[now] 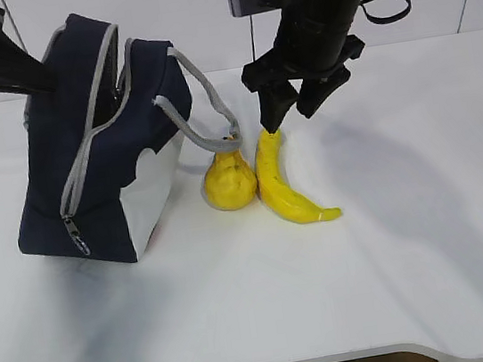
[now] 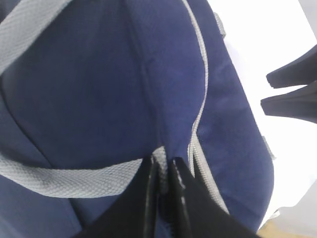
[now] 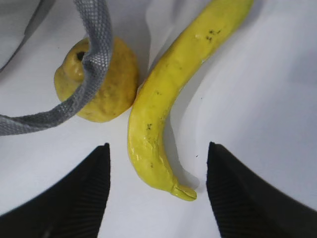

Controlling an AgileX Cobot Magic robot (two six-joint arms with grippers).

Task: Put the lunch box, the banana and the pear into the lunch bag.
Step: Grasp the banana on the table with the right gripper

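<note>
Jaws, left gripper: nearly closed, pinching the lunch bag fabric by the zipper, upper left of the exterior frame. Pear: centre, on the surface, a bag handle draped over it. Banana: touching the pear's right side, long axis running from upper centre toward lower right. Jaws, right gripper: spread wide, hovering clear of the banana; nearer arm. Lunch box: not visible.

Navy lunch bag stood unzipped near the worktop's left edge, squat yellow pear just beside it under a handle, curved banana touching the pear
</note>
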